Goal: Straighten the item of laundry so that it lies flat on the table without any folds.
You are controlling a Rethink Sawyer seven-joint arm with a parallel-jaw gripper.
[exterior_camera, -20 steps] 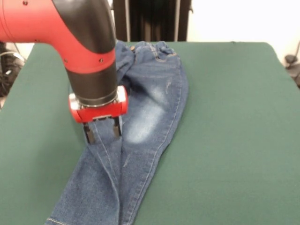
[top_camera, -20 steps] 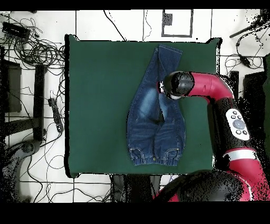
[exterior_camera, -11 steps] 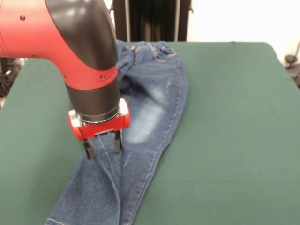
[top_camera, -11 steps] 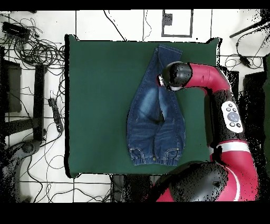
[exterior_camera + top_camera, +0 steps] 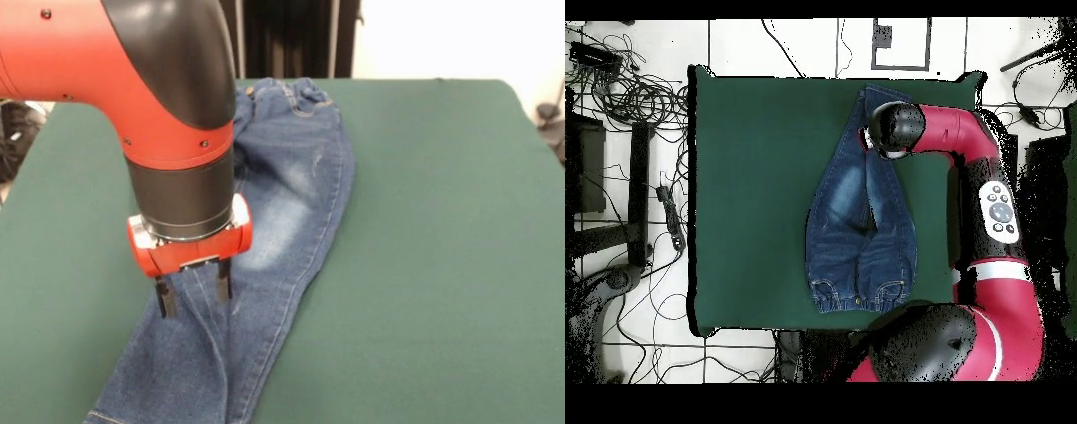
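- Across the right of the front view, bare green table (image 5: 62, 265) runs from the jeans out to its rounded far corner, with open felt all the way to that edge.
- Left of centre, the arm (image 5: 168, 97) comes down from above; its gripper (image 5: 192, 292) stands with its two dark fingers (image 5: 165, 300) spread apart, tips at or just above the denim of the lower legs, clamped on nothing.
- Centre: the jeans (image 5: 282, 177) lie slantwise, elastic waistband (image 5: 291, 91) near the table's far edge, the two legs running close together toward the near-left, where the picture's lower edge cuts them off.
- Surface of the jeans: blue denim, a faded whitish patch (image 5: 274, 234) on the thigh, tan stitching along the seams, soft folds near the crotch.
- Right: a wide stretch of uncovered felt reaches to the right edge.
- Seen from overhead, the jeans (image 5: 855, 225) lie right of the table's (image 5: 745, 200) middle, hems at one long edge, waistband near the opposite one; the arm's (image 5: 950, 130) end covers the lower legs.
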